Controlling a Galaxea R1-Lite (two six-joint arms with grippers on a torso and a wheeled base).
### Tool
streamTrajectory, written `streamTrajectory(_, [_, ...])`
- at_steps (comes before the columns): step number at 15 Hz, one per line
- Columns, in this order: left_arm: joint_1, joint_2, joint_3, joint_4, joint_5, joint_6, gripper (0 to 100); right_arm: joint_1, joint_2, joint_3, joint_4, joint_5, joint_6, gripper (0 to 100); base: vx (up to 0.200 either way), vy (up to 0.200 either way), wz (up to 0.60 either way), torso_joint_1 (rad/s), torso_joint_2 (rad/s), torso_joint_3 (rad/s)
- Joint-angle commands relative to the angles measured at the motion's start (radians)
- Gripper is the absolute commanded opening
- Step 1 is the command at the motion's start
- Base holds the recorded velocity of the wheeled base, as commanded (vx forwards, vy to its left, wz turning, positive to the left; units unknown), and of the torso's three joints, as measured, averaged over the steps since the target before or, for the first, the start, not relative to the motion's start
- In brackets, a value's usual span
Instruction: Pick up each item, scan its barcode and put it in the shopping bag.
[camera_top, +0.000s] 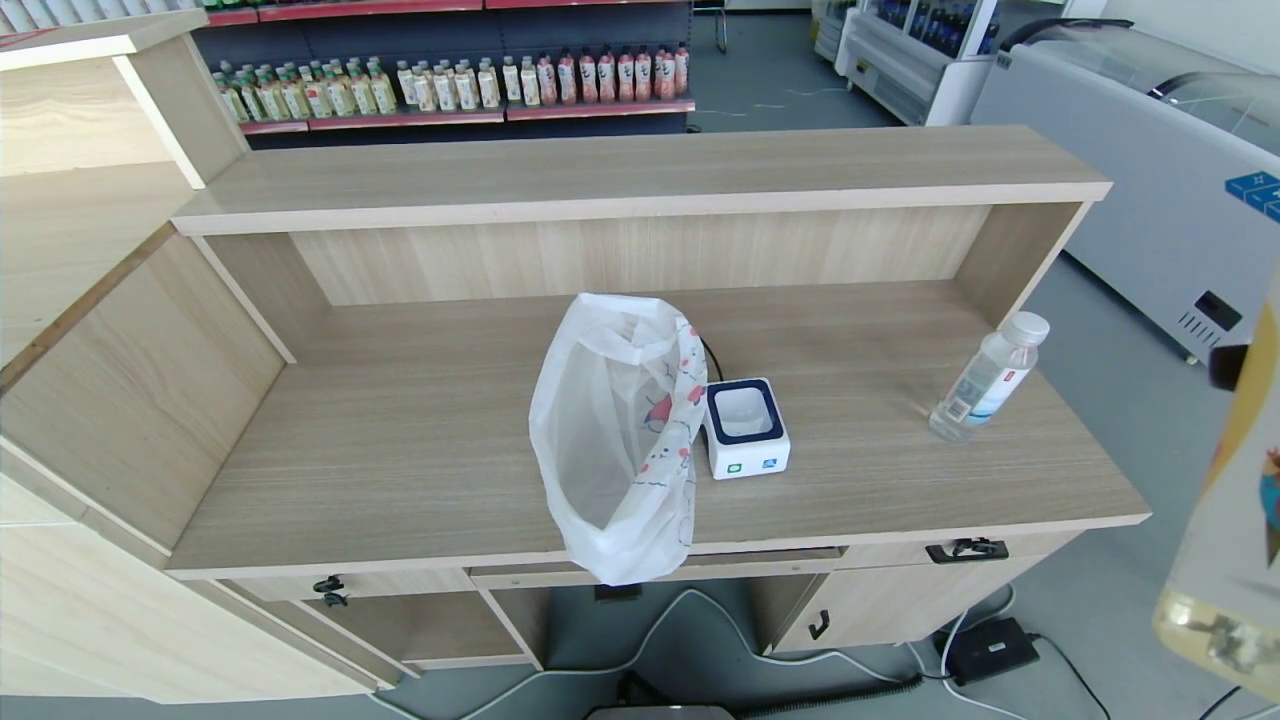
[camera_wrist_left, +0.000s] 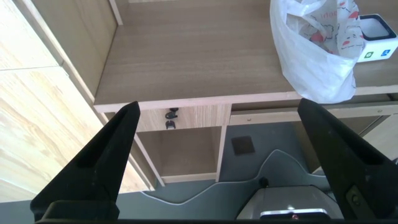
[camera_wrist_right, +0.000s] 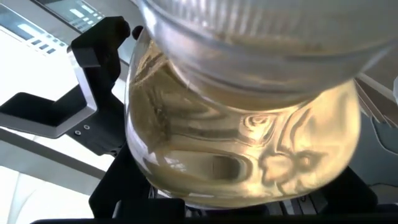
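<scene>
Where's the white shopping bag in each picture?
Head view: shopping bag at the counter's middle, hanging over its front edge.
Left wrist view: the same bag, over the counter's front edge.
Right wrist view: a held bottle of yellow drink instead.
Shared landmark: the white scanner beside the bag.

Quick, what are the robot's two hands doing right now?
Left gripper: open, holding nothing.
Right gripper: shut on a bottle of yellowish liquid.
</scene>
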Motion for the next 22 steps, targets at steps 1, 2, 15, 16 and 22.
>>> streamTrajectory(1, [0.001,0.0,0.001,0.0,0.0,0.0,100,0.0,0.0,0.003,-0.001,-0.007,-0.002,0,0.0,0.0,0.0,0.0,0.0,0.0])
streamTrajectory(2, [0.001,0.0,-0.001,0.0,0.0,0.0,100,0.0,0.0,0.002,-0.001,-0.013,-0.003,0,0.0,0.0,0.0,0.0,0.0,0.0])
streamTrajectory(15, [0.001,0.0,0.001,0.0,0.0,0.0,100,-0.201,0.167,0.046,0.235,-0.759,-0.875,0,0.0,0.0,0.0,0.0,0.0,0.0])
streamTrajectory(16, [0.001,0.0,0.001,0.0,0.0,0.0,100,-0.251,0.19,0.066,0.222,-0.764,-0.938,0,0.0,0.0,0.0,0.0,0.0,0.0])
streamTrajectory(22, [0.001,0.0,0.001,0.0,0.0,0.0,100,-0.471,0.38,0.069,0.03,-0.753,-1.619,0,0.0,0.0,0.0,0.0,0.0,0.0])
